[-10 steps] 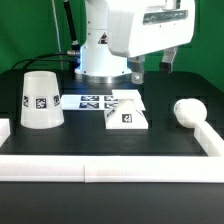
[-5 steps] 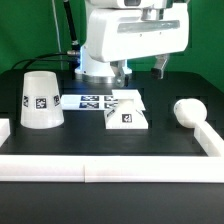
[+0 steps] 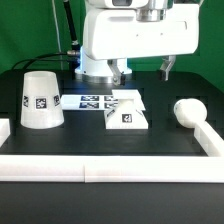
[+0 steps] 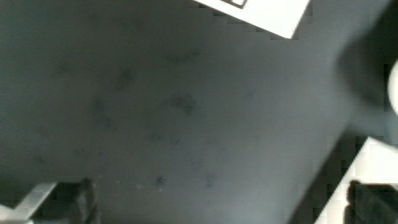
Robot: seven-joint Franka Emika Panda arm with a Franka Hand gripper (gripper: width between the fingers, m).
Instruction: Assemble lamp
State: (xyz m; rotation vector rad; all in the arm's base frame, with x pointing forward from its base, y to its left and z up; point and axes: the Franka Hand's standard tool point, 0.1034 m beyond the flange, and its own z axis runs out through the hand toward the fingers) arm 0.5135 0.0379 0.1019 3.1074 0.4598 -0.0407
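Note:
In the exterior view the white cone shade (image 3: 42,100) stands on the black table at the left. The low blocky lamp base (image 3: 127,113) sits in the middle. The round bulb (image 3: 188,112) lies on its stem at the right. My gripper (image 3: 143,70) hangs open and empty above the table, behind the base and apart from all three parts. In the wrist view my gripper (image 4: 214,205) is open over bare dark table, with one finger (image 4: 54,200) at each side. A white corner (image 4: 267,12) shows at the frame edge; I cannot tell which part it is.
The marker board (image 3: 92,100) lies flat behind the base and beside the shade. A white rail (image 3: 100,168) runs along the table's front and up both sides. The robot pedestal (image 3: 98,62) stands at the back. A white strip (image 4: 347,175) shows at the lower right of the wrist view.
The arm has turned, so the gripper's two fingers now stand side by side and wider apart above the table behind the base. The lamp parts have not moved.

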